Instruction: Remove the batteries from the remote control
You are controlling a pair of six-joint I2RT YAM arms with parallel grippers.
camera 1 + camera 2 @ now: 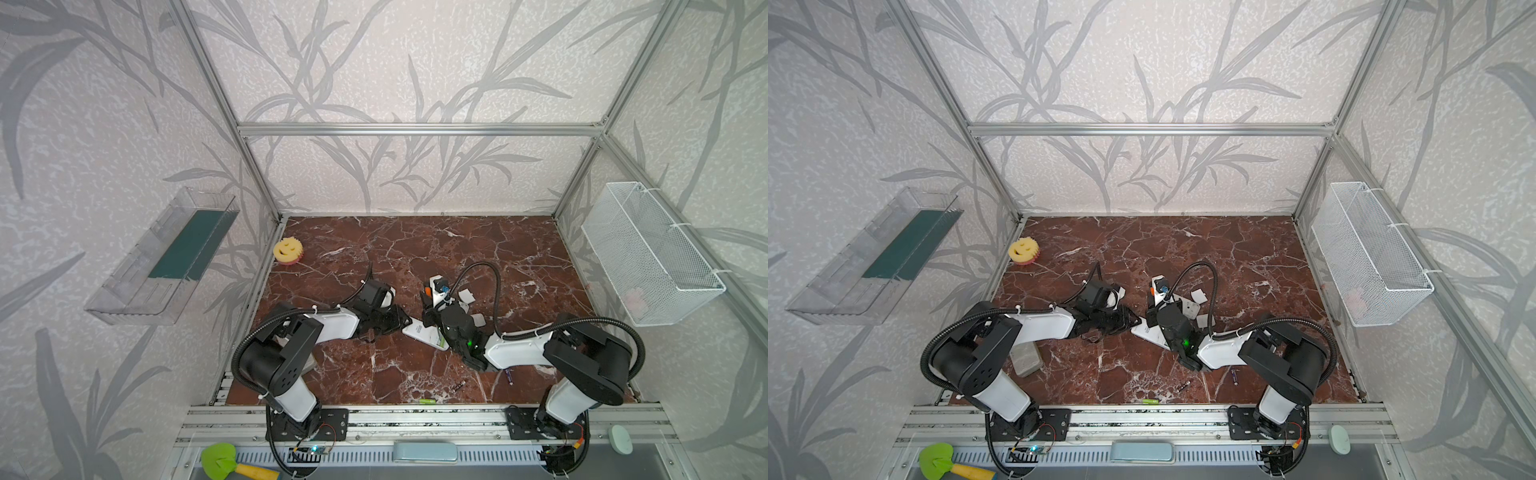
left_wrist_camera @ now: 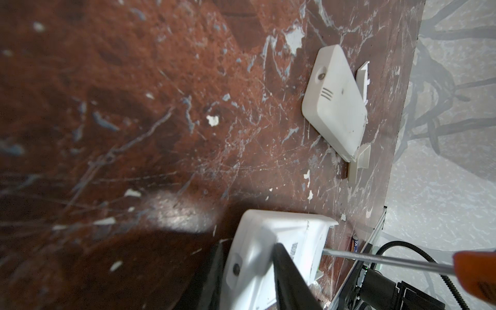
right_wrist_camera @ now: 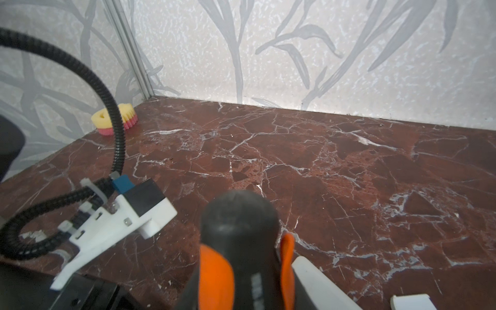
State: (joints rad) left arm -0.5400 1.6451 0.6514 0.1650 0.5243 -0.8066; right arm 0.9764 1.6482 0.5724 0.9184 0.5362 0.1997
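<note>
Jaws of the left gripper (image 1: 405, 325) are pinching one end of the remote (image 1: 419, 332). Those of the right gripper (image 1: 431, 313) are clamping the screwdriver (image 2: 375, 259) by its handle. Three batteries are lying loose near the table's (image 1: 415, 249) front edge. The green battery (image 1: 427, 401) is lying along that edge, the dark battery (image 1: 459, 384) aslant, and the purple battery (image 1: 509, 376) is pointing roughly front to back. A lime sliver (image 1: 441, 343) is showing in the open bay and is judged to be the last cell; its axis is too small to read. The remote is lying label side up mid-table. Its long axis is running diagonally from the left gripper toward the right arm, with the bay end nearer the front. The screwdriver tip is meeting the bay's rim. The step in hand appears to be prying. Recommended: the left grip should be holding the remote flat against the table. The tip should be sliding under the cell's end and levering gently, not stabbing, so the cell rolls out without the remote pivoting. A white unit (image 2: 332, 107) is lying well behind.
</note>
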